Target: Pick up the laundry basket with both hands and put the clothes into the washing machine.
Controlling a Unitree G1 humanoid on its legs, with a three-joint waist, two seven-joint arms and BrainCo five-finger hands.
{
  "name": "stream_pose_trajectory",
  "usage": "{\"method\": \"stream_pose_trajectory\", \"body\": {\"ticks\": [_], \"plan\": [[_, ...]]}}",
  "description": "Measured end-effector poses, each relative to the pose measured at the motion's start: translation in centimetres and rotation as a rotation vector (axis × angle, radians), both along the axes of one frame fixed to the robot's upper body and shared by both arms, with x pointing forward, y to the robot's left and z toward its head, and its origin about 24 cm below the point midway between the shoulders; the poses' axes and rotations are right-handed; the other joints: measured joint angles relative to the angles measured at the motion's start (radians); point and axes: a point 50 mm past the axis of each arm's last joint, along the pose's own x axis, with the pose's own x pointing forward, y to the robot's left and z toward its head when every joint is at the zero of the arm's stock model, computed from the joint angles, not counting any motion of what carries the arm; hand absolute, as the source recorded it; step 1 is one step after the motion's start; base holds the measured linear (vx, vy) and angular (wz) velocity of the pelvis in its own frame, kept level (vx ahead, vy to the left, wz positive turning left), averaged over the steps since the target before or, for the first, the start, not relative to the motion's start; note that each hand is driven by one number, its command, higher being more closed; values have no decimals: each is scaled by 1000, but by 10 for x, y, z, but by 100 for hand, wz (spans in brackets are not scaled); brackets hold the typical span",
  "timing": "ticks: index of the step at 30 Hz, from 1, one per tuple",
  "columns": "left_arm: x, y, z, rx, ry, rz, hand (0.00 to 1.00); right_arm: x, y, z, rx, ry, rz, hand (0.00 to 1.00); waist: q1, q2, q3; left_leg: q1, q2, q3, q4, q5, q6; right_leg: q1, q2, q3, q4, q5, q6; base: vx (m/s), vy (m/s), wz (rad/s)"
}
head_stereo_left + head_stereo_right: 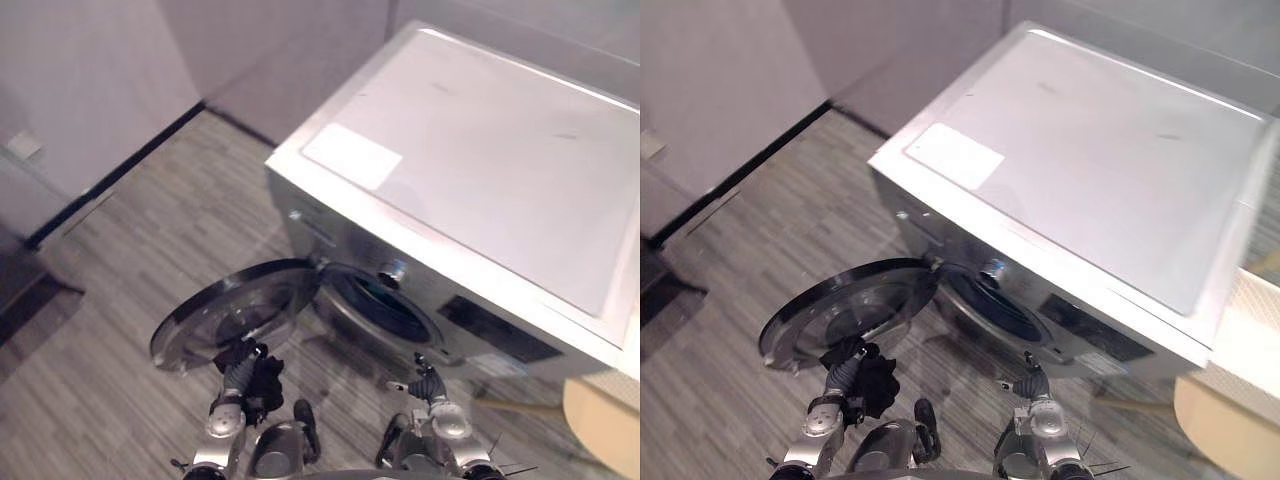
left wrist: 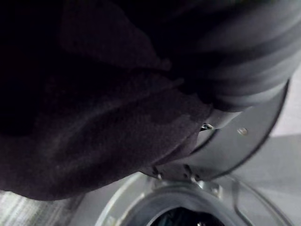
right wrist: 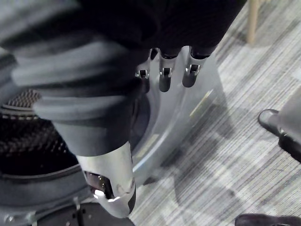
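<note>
A silver front-loading washing machine stands ahead with its round door swung open to the left and the dark drum opening facing me. My left hand is low by the door's edge, curled into a bunched dark garment that hangs from it. The same garment covers that hand's fingers in the left wrist view, with the door's rim behind. My right hand hovers below the opening, holding nothing; its fingers are straight, and the perforated drum is beside it.
A pale wooden seat with a thin leg sits at the lower right, close to the machine. A grey wall with dark skirting runs along the left. Grey plank floor lies left of the door.
</note>
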Motion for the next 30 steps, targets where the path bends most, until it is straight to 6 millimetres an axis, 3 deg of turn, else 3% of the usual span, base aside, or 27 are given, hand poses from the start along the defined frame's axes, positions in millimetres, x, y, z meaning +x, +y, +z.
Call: {"method": "stream_pose_trajectory", "body": {"ticks": [3, 5, 7, 8, 9, 10, 15, 16, 19, 22, 24, 28, 30], "plan": [[-2, 3, 0, -7, 1, 26, 100, -4, -6, -1, -19, 9, -10, 0, 8, 0, 3, -69, 93, 4, 188, -16, -25, -9, 64, 65, -36, 2, -30, -43, -185, -77], [-10, 1, -5, -38, 21, 58, 100, -2, -16, 1, -51, 0, -22, 0, 8, 13, 13, -102, 112, -66, 304, -13, -26, -12, 89, 125, -22, 16, -44, 16, -109, -95], [-17, -7, -10, -68, 41, 67, 100, -1, -27, 4, -77, -8, -37, 0, 7, 15, 19, -115, 62, -214, 277, -45, -62, -41, 91, 193, 4, 18, -45, 43, 20, -112], [-17, -11, -9, -81, 39, 68, 100, 2, -34, 6, -98, -18, -48, 0, 6, 38, 19, -95, 41, -268, 200, -40, -67, -72, 105, 227, 29, 18, -45, 9, 107, -122], [-13, -12, -8, -90, 27, 70, 100, 5, -37, 8, -108, -27, -60, 0, 3, 57, 19, -73, 42, -275, 158, -63, -88, -115, 117, 263, 62, 17, -42, 3, 104, -109], [-9, -12, -5, -93, 13, 71, 100, 5, -38, 9, -111, -31, -62, 0, 1, 52, 23, -77, 36, -270, 143, -70, -87, -146, 115, 283, 81, 19, -39, -26, 95, -81], [54, -22, 46, -140, -250, 22, 100, 35, -30, 28, -78, -148, -88, 0, -24, 15, 172, -260, 40, -218, 393, -158, -61, -375, 80, 333, 338, -1, -24, -218, 74, -30], [68, -28, 63, -177, -324, 31, 100, 47, -29, 39, -64, -212, -99, 0, -28, 16, 190, -335, 55, -207, 490, -237, -50, -455, 68, 339, 420, -58, -21, -195, 29, -29], [93, -40, 91, -268, -436, 58, 100, 65, -19, 58, -14, -316, -130, 0, -34, 4, 232, -476, 78, -203, 687, -322, -33, -607, 46, 362, 600, -117, -21, -272, 65, -17], [109, -48, 118, -357, -539, 77, 100, 86, -13, 84, 22, -440, -152, 0, -40, 2, 256, -609, 106, -209, 817, -364, -23, -733, 46, 369, 698, -122, -24, -265, 59, -15], [125, -53, 154, -454, -672, 91, 100, 103, -3, 112, 81, -567, -174, 0, -43, -7, 289, -726, 131, -212, 922, -383, -21, -854, 43, 373, 781, -122, -25, -195, 31, -20], [148, -54, 219, -578, -885, 98, 100, 118, 6, 152, 131, -759, -175, 0, -48, -11, 296, -910, 164, -224, 1078, -411, -21, -1048, 51, 399, 919, -128, -37, -136, -1, -16], [160, -44, 271, -632, -1055, 107, 100, 123, 9, 177, 155, -873, -159, 0, -52, -17, 307, -1004, 188, -228, 1170, -433, -20, -1153, 65, 418, 998, -131, -40, -92, -21, -22]]}}
